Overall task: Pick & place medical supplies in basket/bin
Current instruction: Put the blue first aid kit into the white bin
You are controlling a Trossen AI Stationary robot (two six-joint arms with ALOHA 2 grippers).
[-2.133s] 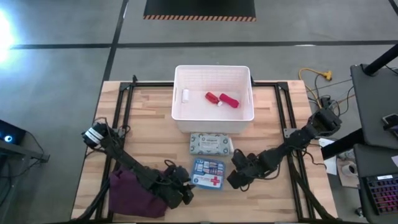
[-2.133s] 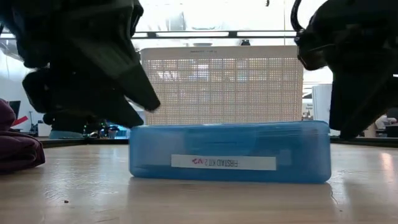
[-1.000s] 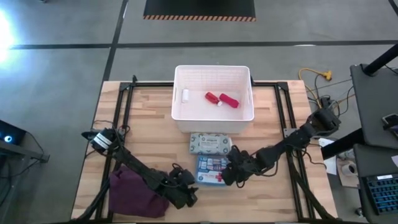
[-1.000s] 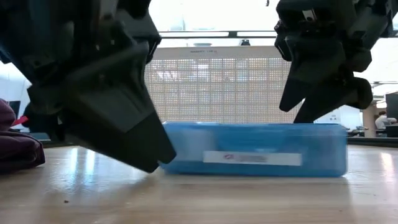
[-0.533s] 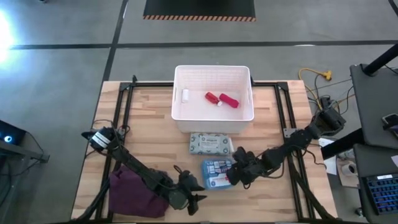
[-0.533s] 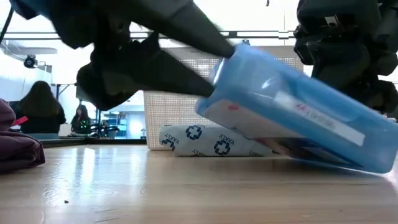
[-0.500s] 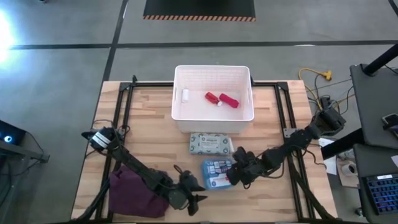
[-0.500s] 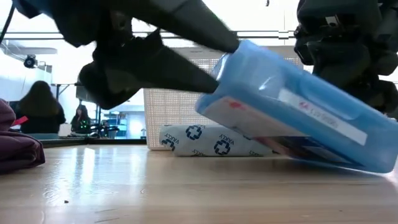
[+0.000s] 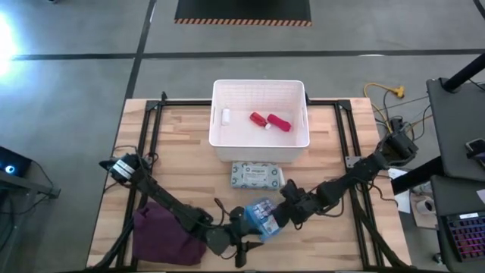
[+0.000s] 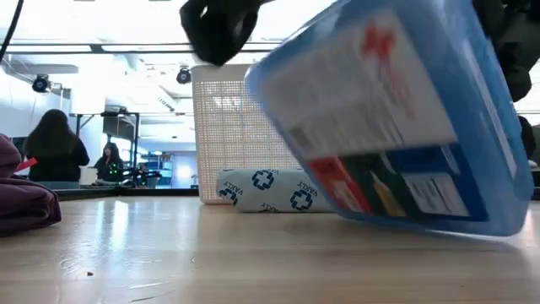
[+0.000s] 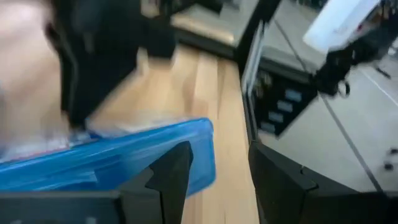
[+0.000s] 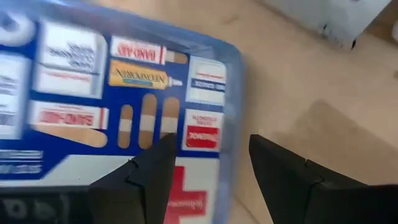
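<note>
The blue box [image 9: 263,218] sits low in the middle of the high view, tipped up on the counter [image 9: 182,171] between the two hands. In the low view it [image 10: 396,118] fills the right half, steeply tilted, its top cut off by the frame edge. The left hand [image 9: 244,222] is at its left side and the right hand [image 9: 282,215] at its right; both are spread apart beside it, and whether either actually presses the box is hard to make out. In the left wrist view the box [image 11: 106,162] is blurred behind the fingers [image 11: 174,174]. The grey-green packet [image 9: 257,175] lies just above it, in front of the tub [image 9: 260,149]. Inside the tub are a red bottle [image 9: 259,118], a red tube [image 9: 280,122] and a white bottle [image 9: 226,116]. The maroon cloth [image 9: 163,235] lies lower left, partly under the left arm.
</note>
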